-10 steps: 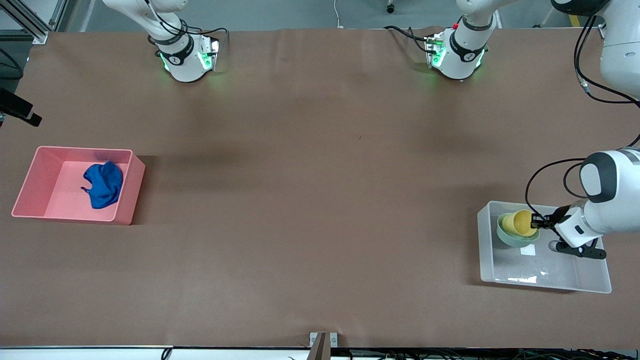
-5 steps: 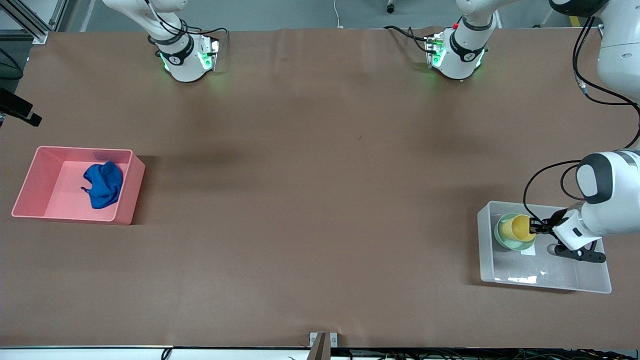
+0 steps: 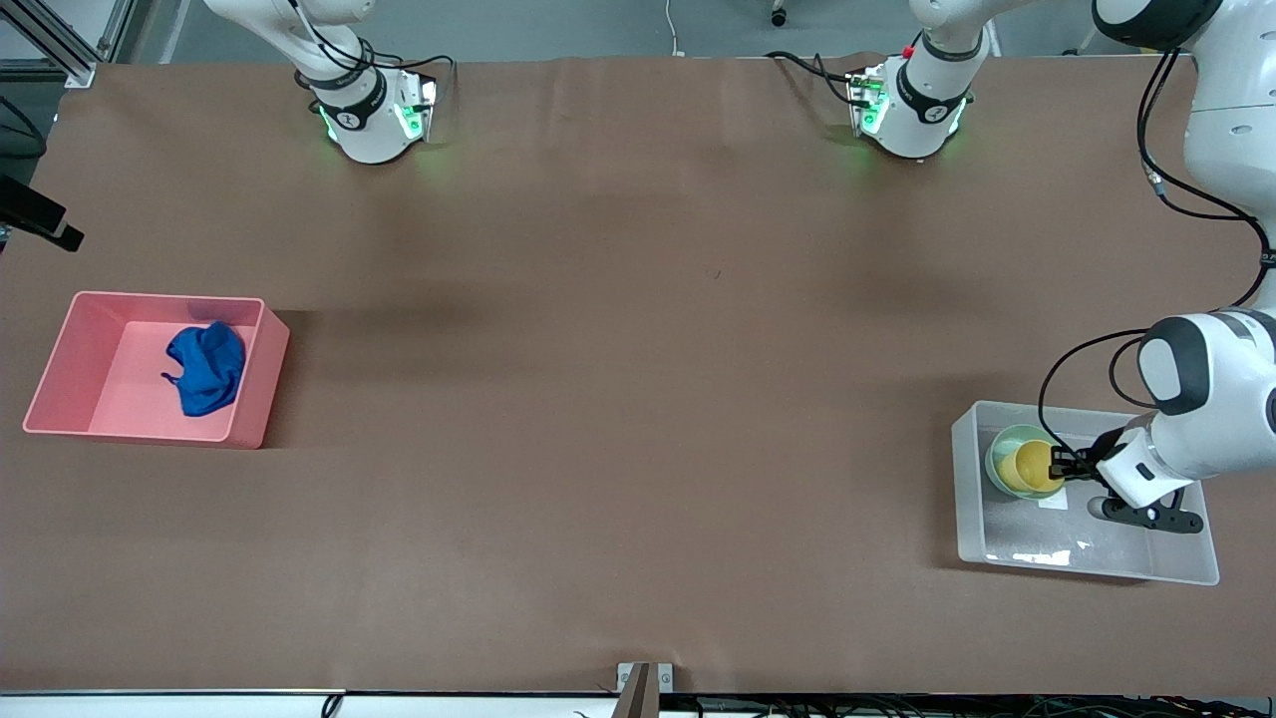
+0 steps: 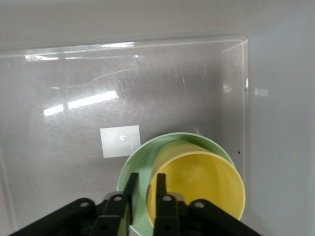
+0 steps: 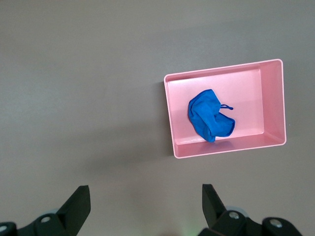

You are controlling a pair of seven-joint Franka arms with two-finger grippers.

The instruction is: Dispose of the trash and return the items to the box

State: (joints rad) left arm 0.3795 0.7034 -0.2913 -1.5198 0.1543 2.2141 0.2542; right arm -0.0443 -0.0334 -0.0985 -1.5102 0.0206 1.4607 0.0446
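The yellow cup (image 3: 1032, 465) stands inside the mint-green bowl (image 3: 1000, 454), in the clear box (image 3: 1087, 573) at the left arm's end of the table. My left gripper (image 3: 1059, 462) is opening at the cup's rim, one finger inside the cup and one outside over the bowl. In the left wrist view the gripper (image 4: 145, 179) is letting go of the cup (image 4: 202, 182) in the bowl (image 4: 138, 162). The blue cloth (image 3: 206, 367) lies in the pink bin (image 3: 60, 349). My right gripper (image 5: 145, 196) is open and empty, high over bare table beside the pink bin (image 5: 273, 103) and cloth (image 5: 209, 120); it is at the left edge of the front view.
A white square label (image 4: 120, 141) lies on the box floor (image 4: 147, 88) next to the bowl. The arm bases stand along the table edge farthest from the front camera. The brown table stretches between the two bins.
My left gripper has lowered the yellow cup from a tilt into the bowl, where it now sits upright. The right arm and the cloth have not moved.
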